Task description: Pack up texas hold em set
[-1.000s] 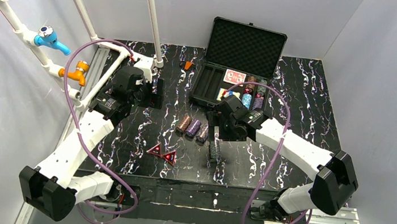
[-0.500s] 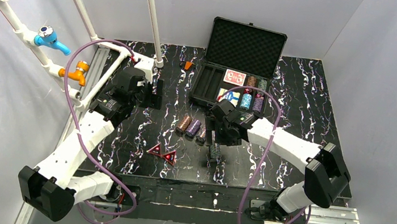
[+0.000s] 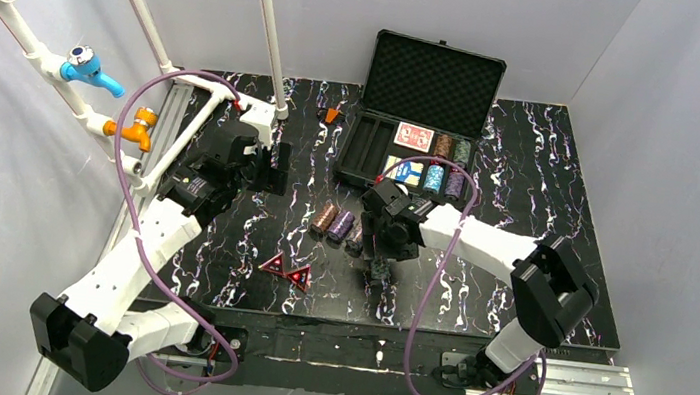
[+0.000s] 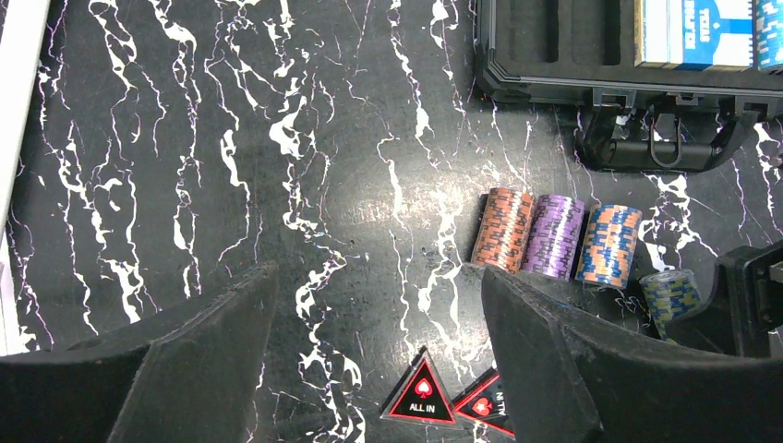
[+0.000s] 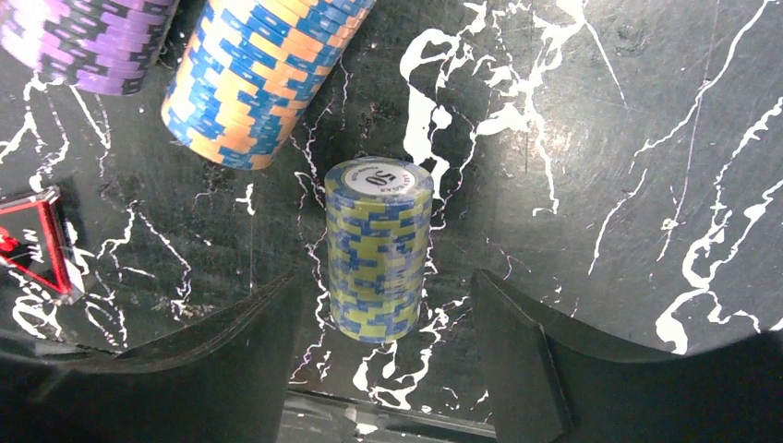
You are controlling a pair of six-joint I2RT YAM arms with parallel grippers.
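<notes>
Chip stack (image 5: 379, 249), yellow-blue, sits btwn fingers of my right gripper (image 5: 383, 286), spread w/ gaps both sides, lined up to pinch. Left gripper (image 4: 379, 277) hangs open, away from case (image 3: 437, 72).

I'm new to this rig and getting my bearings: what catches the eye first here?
The open black case at the far edge of the table, decks and chips partly packed. Mid-table, the right gripper straddles a yellow-blue chip stack, jaws not touching it, beside three stacks lying on their sides.
</notes>
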